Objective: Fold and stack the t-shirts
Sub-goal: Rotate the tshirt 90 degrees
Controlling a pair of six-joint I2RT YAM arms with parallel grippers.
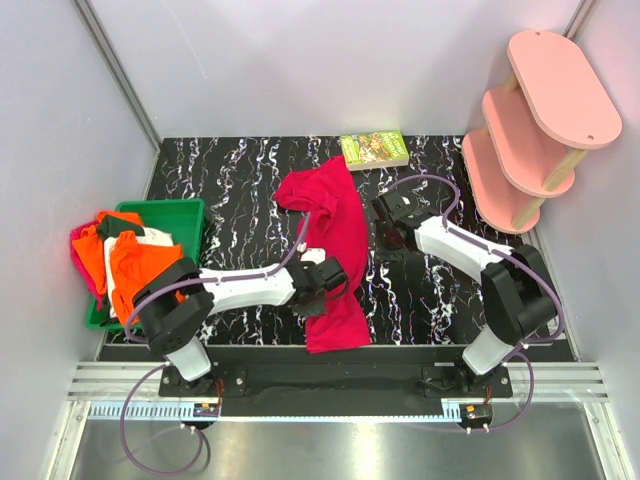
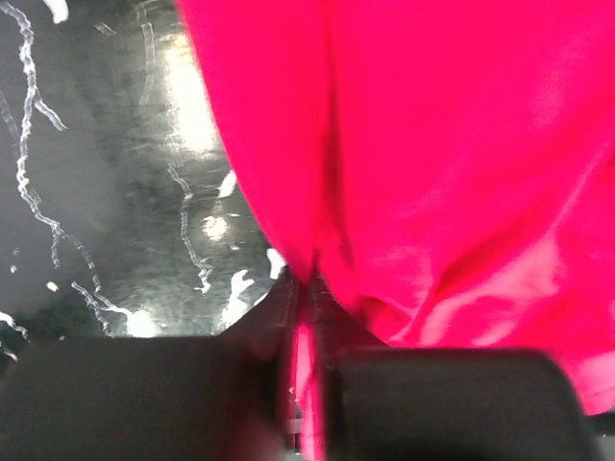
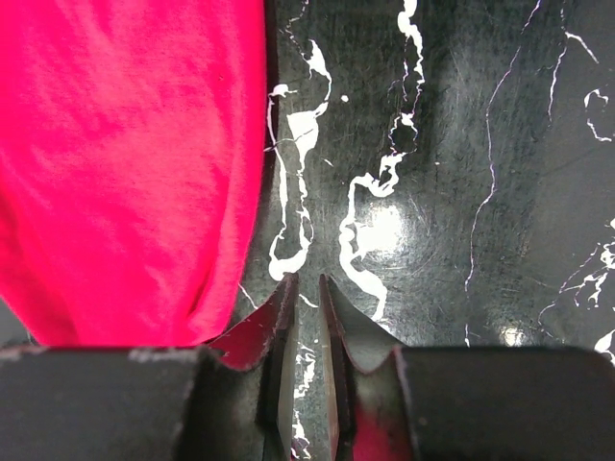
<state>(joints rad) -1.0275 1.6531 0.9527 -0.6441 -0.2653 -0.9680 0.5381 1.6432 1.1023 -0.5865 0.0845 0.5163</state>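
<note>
I see crimson-red cloth t-shirt (image 1: 338,235) lying lengthwise mid black marbled table (image 1: 430,290). L tool (image 2: 306,288) clamped on fold of shirt nr its near end. R tool (image 3: 306,283) just beside shirt's right edge, jaws almost together, nothing btwn. Far left: orange/white/pink shirts (image 1: 135,262) heaped on green plastic tray (image 1: 185,208).

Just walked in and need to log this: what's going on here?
The left gripper pinches a fold of the crimson-red cloth t-shirt spread on the black marbled table. The right gripper sits beside the shirt, nearly closed on nothing. Orange, white and magenta shirts lie heaped in the green plastic bin.
</note>
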